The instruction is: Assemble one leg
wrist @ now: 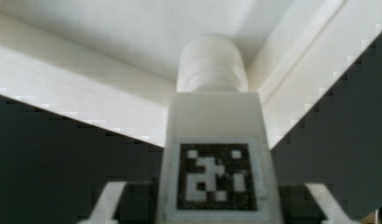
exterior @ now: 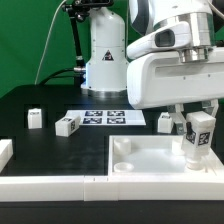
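Observation:
My gripper [exterior: 199, 118] is shut on a leg [exterior: 198, 138], a small white post with a black-and-white tag. It holds the leg upright over the right part of the white tray [exterior: 140, 158], its lower end down near the tray floor. In the wrist view the leg [wrist: 218, 110] fills the middle between my fingers [wrist: 117, 202], with my gripper [wrist: 218, 208] closed on its tagged end. Its round peg end points at the tray's inner corner [wrist: 277, 30]. Whether the peg touches the tray cannot be told.
Three more legs lie on the black table: one at the exterior view's left [exterior: 35, 118], one beside it [exterior: 67, 125], one by the tray's back edge [exterior: 165, 122]. The marker board [exterior: 105, 117] lies behind. White border bars [exterior: 50, 184] run along the front.

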